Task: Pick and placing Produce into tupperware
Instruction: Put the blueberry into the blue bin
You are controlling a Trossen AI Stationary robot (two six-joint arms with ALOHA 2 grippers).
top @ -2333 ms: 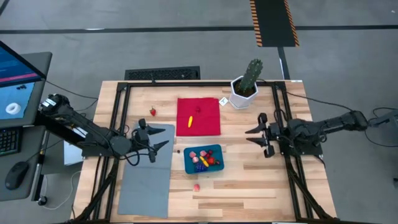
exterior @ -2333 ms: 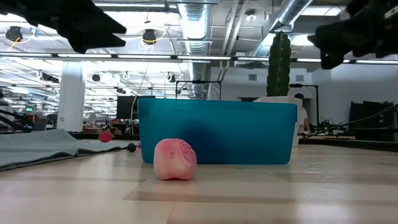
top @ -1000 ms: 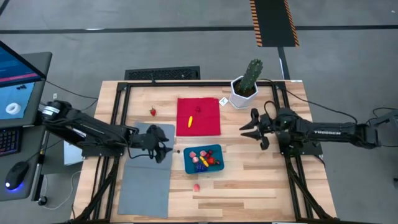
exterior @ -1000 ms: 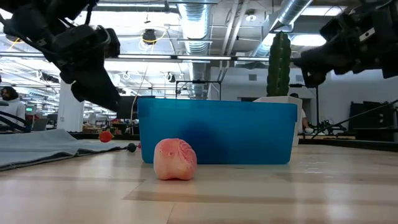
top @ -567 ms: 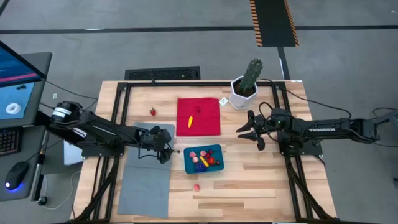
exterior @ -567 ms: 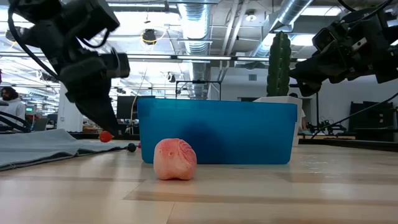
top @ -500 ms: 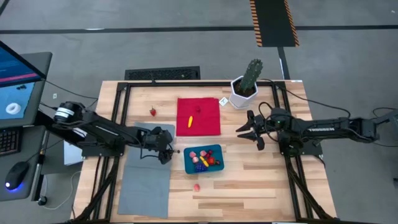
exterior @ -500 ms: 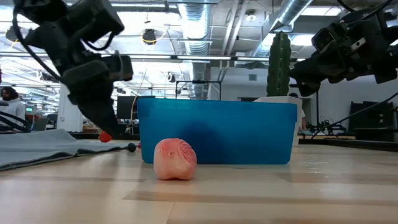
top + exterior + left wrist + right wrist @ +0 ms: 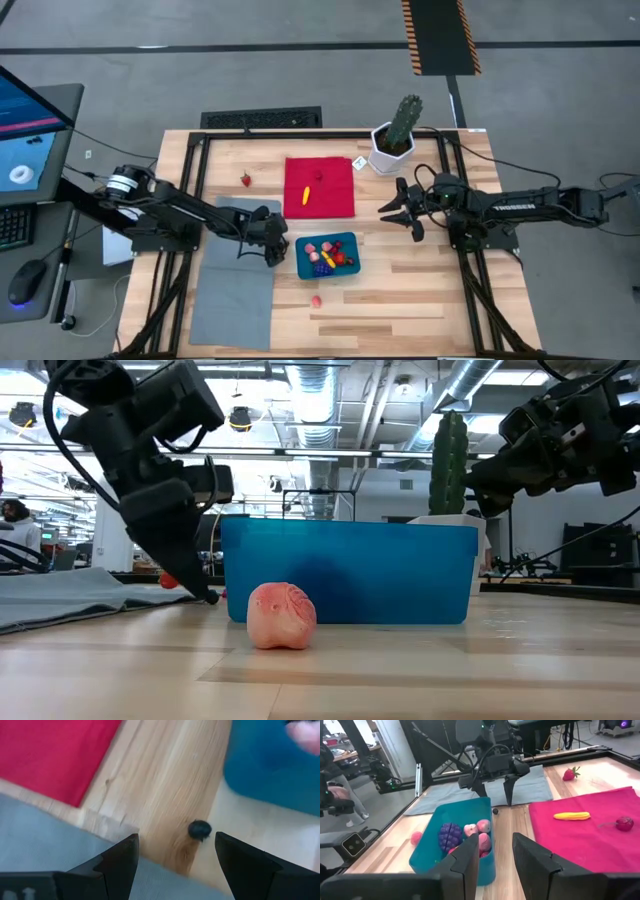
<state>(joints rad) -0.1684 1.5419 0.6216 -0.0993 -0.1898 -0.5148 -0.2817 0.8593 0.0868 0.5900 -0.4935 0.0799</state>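
Observation:
The teal tupperware (image 9: 300, 270) sits mid-table and holds a purple cluster (image 9: 449, 836), pink pieces and a yellow piece. Loose produce: a yellow banana piece (image 9: 306, 194) and a cherry (image 9: 320, 176) on the red cloth (image 9: 335, 200), a strawberry (image 9: 245, 180) on the wood, a pink piece (image 9: 316, 299) near the tupperware, and a tiny dark berry (image 9: 200, 829) on the wood. My left gripper (image 9: 273, 248) is open, low over the grey mat's edge, with the dark berry just ahead of its fingers (image 9: 176, 838). My right gripper (image 9: 394, 212) hovers open to the right of the cloth.
A green cactus in a white pot (image 9: 397, 135) stands at the far right, behind my right gripper. The grey mat (image 9: 232, 300) covers the table's left near part. A black frame rims the table. Bare wood lies right of the tupperware.
My left gripper has moved toward the table's right, from the mat's middle to its edge beside the tupperware, and has come down close to the dark berry. My right gripper has drifted slightly toward the table's left. No produce has moved.

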